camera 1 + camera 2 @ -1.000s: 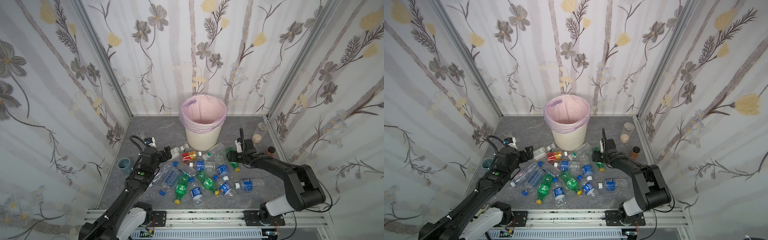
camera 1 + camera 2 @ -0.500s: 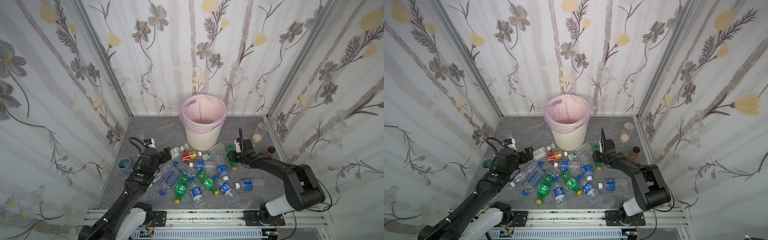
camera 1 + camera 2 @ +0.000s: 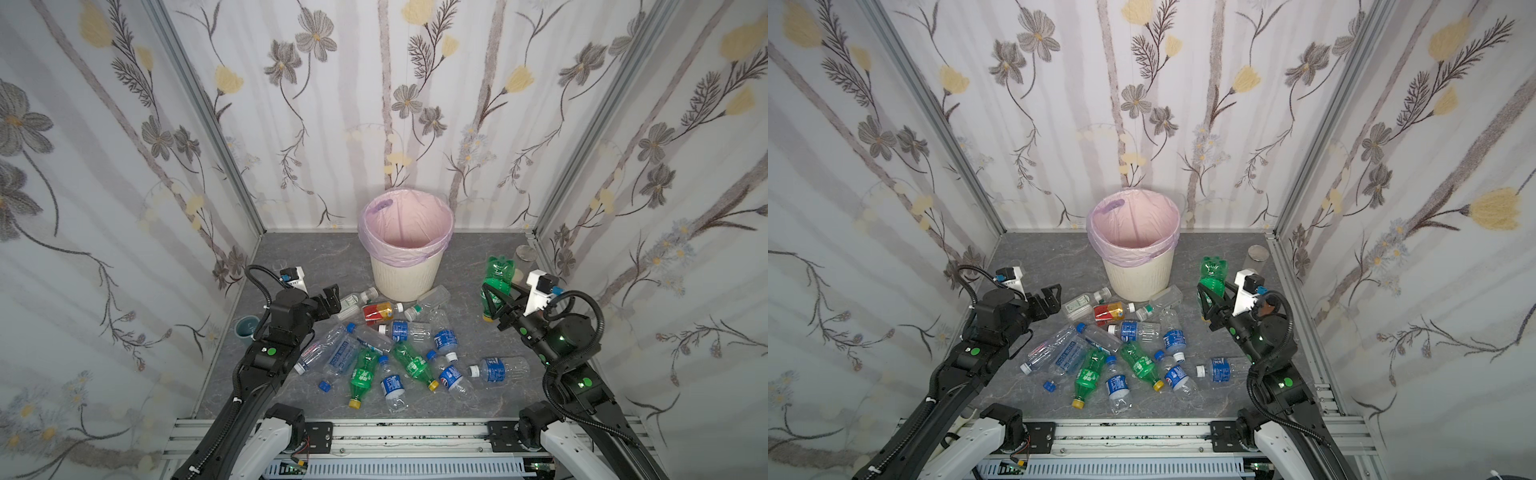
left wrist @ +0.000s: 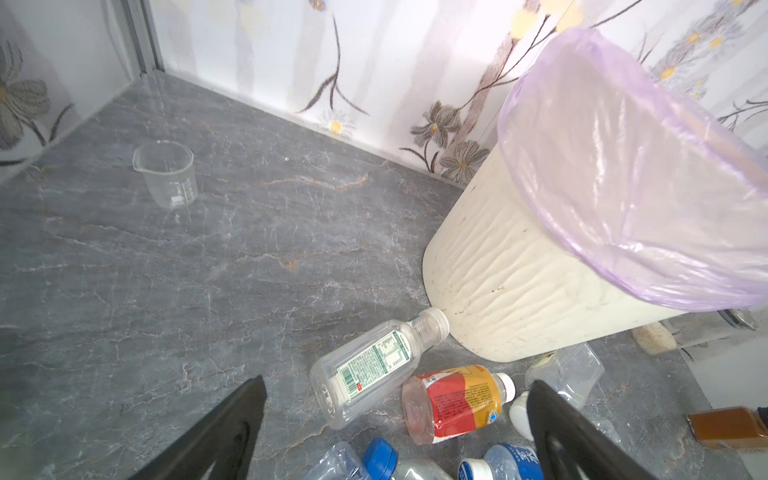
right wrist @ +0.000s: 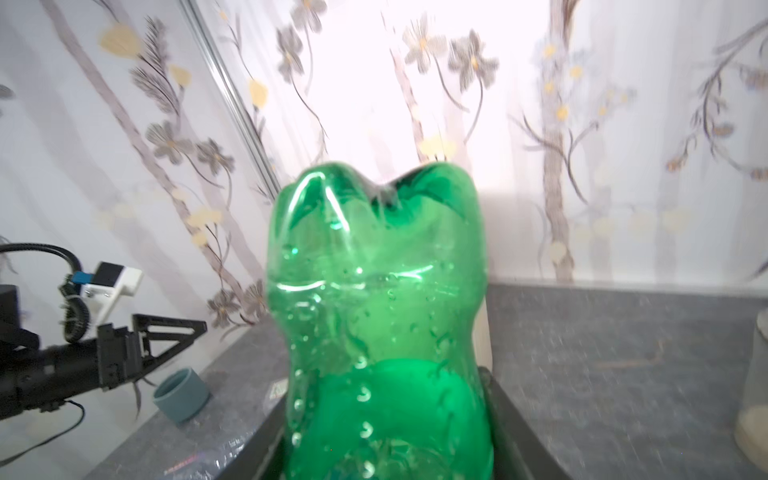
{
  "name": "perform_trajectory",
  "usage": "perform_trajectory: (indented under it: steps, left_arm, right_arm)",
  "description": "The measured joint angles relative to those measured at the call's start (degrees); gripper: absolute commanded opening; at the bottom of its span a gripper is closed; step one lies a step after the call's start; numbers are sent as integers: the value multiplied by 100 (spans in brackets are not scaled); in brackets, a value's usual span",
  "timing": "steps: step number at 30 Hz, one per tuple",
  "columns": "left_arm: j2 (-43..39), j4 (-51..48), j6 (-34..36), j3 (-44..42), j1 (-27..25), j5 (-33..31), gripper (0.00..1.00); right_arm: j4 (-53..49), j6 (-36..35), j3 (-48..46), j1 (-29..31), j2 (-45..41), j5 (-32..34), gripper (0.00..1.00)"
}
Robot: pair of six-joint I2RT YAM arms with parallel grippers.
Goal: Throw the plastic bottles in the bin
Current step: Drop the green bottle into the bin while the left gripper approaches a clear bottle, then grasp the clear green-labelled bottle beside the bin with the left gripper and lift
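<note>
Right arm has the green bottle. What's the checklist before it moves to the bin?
1. Grip: right gripper is shut on the green bottle, base up: ok.
2. Cap clear of the table: cannot tell.
3. Bottle over the bin: not ok, it hangs to the bin's right.
4. Bin mouth open, liner over the rim: ok.
5. Left gripper out of the way: ok, it is open and low on the bin's other side.
</note>
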Motion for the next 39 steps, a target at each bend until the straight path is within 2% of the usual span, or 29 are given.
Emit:
perform_trajectory:
  steps: [3,8,9,10,12,13,15,18,30,35,39]
  left_arm:
    - [-31,-348,173,245,0,-17,100]
    - [94,-809,459,387,0,-13,100]
    - [149,-890,466,415,0,-11,100]
    - [203,-944,507,450,0,4,100]
    - [337,-1021,590,531,0,57,100]
    - [413,-1056,595,586,0,76,100]
    - [538,-1064,643,684,0,94,100]
    - [664,-1086,728,800,0,170,100]
    - [1976,-1121,907,1266,-9,219,98]
    - [2824,-1038,990,1482,-59,236,95]
    - [3609,-942,1106,1692,-101,516,93]
  right_arm:
    - [15,-59,680,15,503,-87,45]
    - [63,-107,2586,142,2627,-461,43]
    - [33,-122,3112,175,3178,-533,49]
    - [-7,-120,3727,203,3799,-634,64]
    - [-345,-76,4911,216,4935,-796,78]
    - [-507,-79,5449,236,5451,-828,82]
    - [-866,-81,5875,264,5974,-874,86]
    - [-1086,-48,5488,289,5851,-935,88]
    - [-994,-188,3368,254,3790,-855,90]
    - [-979,-186,2205,131,2811,-623,92]
    - [-1014,-85,1394,-111,2168,-623,93]
